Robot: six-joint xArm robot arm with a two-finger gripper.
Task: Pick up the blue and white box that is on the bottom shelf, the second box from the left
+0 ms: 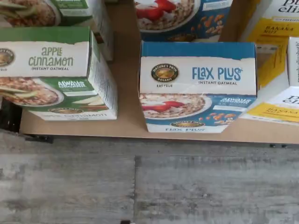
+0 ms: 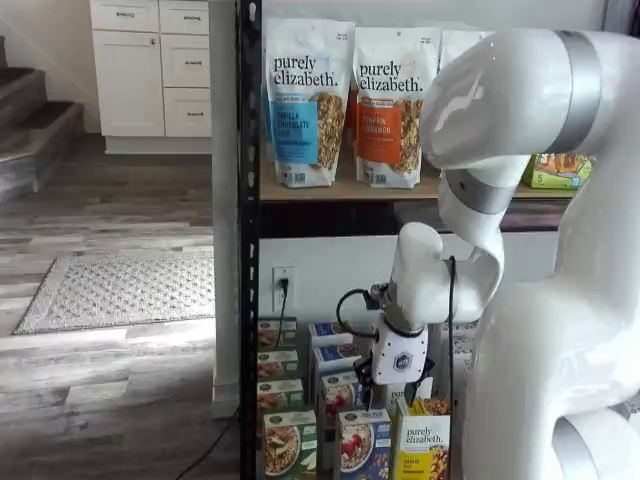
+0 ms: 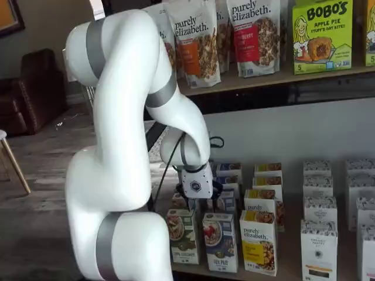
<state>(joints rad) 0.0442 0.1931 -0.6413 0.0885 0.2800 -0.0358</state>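
Below, the gripper (image 3: pixel 206 205) hangs over the front row of the bottom shelf (image 1: pixel 126 126), its fingers showing on both sides below the white body, jaws spread apart and empty.

Upright at the shelf's front edge stands the blue and white box (image 1: pixel 198 87), also seen in both shelf views (image 2: pixel 362 443) (image 3: pixel 221 241). Just beside it are a green box (image 1: pixel 56 74) and a yellow box (image 1: pixel 280 93), with narrow gaps between. More blue boxes (image 1: pixel 182 18) stand right behind it. Granola bags (image 2: pixel 305 100) sit on the board above.
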